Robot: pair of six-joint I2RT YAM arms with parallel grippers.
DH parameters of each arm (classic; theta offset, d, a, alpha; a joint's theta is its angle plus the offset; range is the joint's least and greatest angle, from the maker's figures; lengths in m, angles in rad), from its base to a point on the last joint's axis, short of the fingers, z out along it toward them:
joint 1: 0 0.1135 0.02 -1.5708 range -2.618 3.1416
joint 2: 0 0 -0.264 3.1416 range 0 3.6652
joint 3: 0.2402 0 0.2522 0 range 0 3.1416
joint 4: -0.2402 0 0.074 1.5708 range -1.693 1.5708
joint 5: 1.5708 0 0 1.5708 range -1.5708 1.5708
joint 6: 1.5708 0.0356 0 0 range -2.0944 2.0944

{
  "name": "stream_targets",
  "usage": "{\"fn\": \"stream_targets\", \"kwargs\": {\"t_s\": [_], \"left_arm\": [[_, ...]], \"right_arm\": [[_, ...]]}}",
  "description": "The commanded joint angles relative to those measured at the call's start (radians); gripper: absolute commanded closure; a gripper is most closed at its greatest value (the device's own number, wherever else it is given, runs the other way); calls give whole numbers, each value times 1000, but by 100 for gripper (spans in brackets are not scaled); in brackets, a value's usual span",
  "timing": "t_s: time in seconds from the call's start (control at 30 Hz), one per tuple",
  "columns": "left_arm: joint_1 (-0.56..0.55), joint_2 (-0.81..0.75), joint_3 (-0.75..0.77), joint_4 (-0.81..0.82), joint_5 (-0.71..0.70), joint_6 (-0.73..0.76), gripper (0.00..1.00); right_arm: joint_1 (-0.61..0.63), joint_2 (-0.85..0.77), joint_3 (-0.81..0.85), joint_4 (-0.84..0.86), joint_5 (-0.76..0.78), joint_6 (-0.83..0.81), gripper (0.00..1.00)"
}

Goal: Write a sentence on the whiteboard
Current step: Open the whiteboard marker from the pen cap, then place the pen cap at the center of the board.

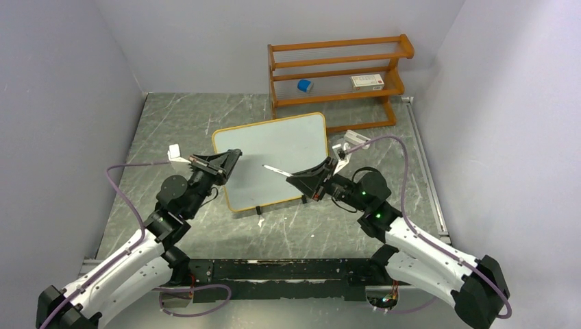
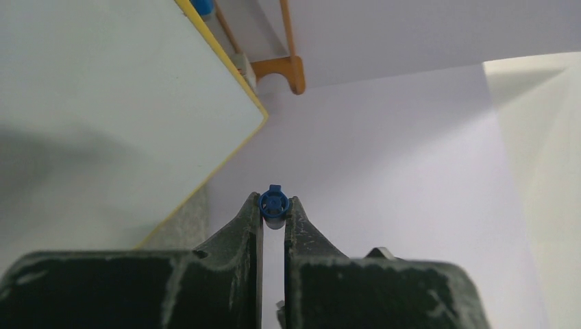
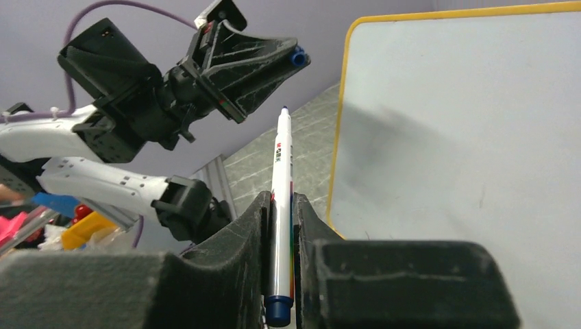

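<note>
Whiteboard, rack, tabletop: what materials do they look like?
Whiteboard: smooth white face, likely melamine or coated steel; thin yellow-orange rim, probably plastic. Rack: orange-stained wood, judging by colour and slat build. Tabletop: grey marble look with white veins; stone or laminate, unclear.

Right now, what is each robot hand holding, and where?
Left gripper pinches the blue cap by its sides; right gripper clamps the marker by its back half.
</note>
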Motion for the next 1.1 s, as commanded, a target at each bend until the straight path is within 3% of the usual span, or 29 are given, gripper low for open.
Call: {"fn": "stream_targets", "kwargs": {"t_s": [0.0, 0.23, 0.4, 0.67, 1.07], "left_arm": [[5, 8, 88, -128, 69, 179, 95], [0, 129, 313, -510, 191, 591, 95], [-55, 203, 390, -639, 216, 759, 95], [-313, 344, 485, -762, 46, 881, 95], [-629, 691, 617, -897, -113, 949, 95]], "right_arm": [[0, -69, 30, -120, 111, -101, 100], [0, -138, 95, -323, 233, -223, 100], [-1, -181, 133, -434, 314, -282, 100], [-1, -229, 184, -557, 438, -356, 100], [-1, -295, 194, -644, 604, -413, 100]]}}
